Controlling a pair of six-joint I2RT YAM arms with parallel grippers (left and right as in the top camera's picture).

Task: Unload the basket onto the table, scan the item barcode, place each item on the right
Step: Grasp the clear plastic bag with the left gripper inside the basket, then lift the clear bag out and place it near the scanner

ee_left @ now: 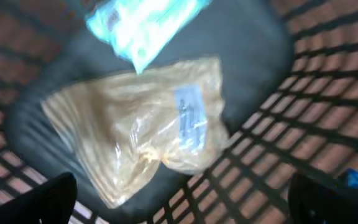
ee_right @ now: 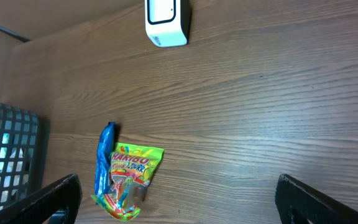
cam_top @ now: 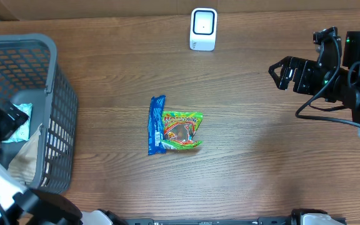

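Below your left tool (ee_left: 185, 208), jaws wide and holding nothing, the dark mesh basket (cam_top: 58, 106) holds a crinkly tan pouch (ee_left: 135, 143) (white label up) and a pale blue packet (ee_left: 142, 22). Mid-tabletop (cam_top: 261, 162), a glossy Haribo bag (cam_top: 182, 130) touches a slim blue wrapper (cam_top: 157, 125). Beyond stands the boxy white scanner (cam_top: 203, 29). Your right tool (cam_top: 279, 74) gapes, empty.

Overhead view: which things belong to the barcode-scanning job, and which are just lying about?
Job: white scanner; Haribo bag; blue packet against it; grey basket, holding a tan bag and a light-blue packet.
Lying about: black cable near the right edge, part of the rig.
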